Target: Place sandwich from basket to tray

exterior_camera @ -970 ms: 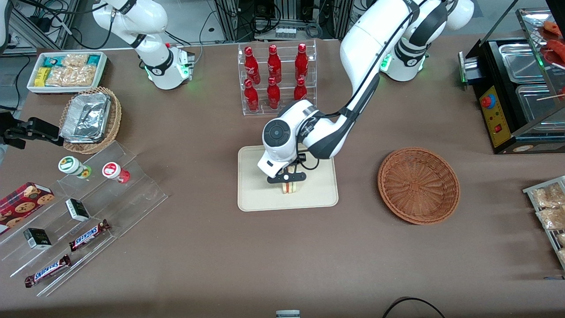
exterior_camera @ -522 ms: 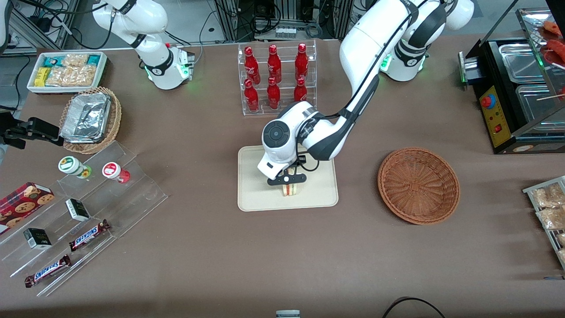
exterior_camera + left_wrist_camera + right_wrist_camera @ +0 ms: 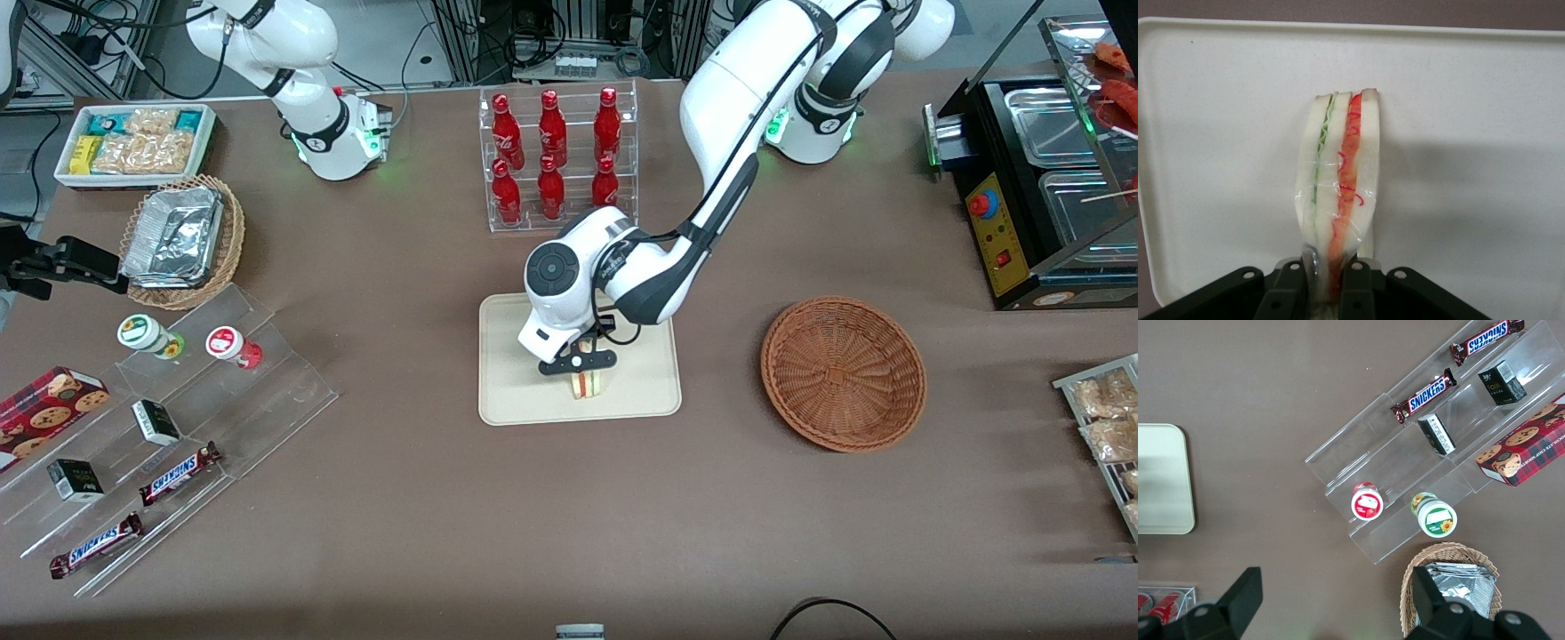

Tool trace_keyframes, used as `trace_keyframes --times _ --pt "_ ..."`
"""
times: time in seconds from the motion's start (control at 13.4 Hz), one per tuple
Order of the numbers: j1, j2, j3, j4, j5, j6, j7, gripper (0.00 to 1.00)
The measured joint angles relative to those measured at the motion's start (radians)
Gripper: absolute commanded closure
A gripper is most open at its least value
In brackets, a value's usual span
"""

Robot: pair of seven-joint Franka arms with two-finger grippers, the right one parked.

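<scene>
Comparing with a second ago, we see our left gripper (image 3: pixel 580 372) lowered slightly over the cream tray (image 3: pixel 511 391), jaws still pinching the wedge sandwich (image 3: pixel 1338 180) near the tray's middle, so release remains, the wicker basket (image 3: pixel 843 372) empty.

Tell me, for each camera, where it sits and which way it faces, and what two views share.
Front view: high before the table, looking down; shows both arms, the hand over the tray, the sandwich and the basket.
Left wrist view: on the working arm's wrist, looking down past the fingers, shut on the sandwich, at the tray.
Right wrist view: on the parked arm's wrist, looking down at the table and the tray's corner; its own fingers show.
Shared: all three views show the tray.
</scene>
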Motion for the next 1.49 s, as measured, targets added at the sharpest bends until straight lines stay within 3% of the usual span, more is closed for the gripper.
trace_keyframes --times 0.45,0.75,1.04,1.49 --pt "-0.001 -0.004 0.000 0.046 0.000 -0.010 -0.025 0.00" --pt "0.002 -0.040 0.002 0.130 0.000 -0.151 -0.008 0.00" --pt "0.026 -0.104 0.007 0.156 0.000 -0.244 0.086 0.00" --pt "0.153 -0.196 0.013 0.102 -0.034 -0.320 0.305 0.00"
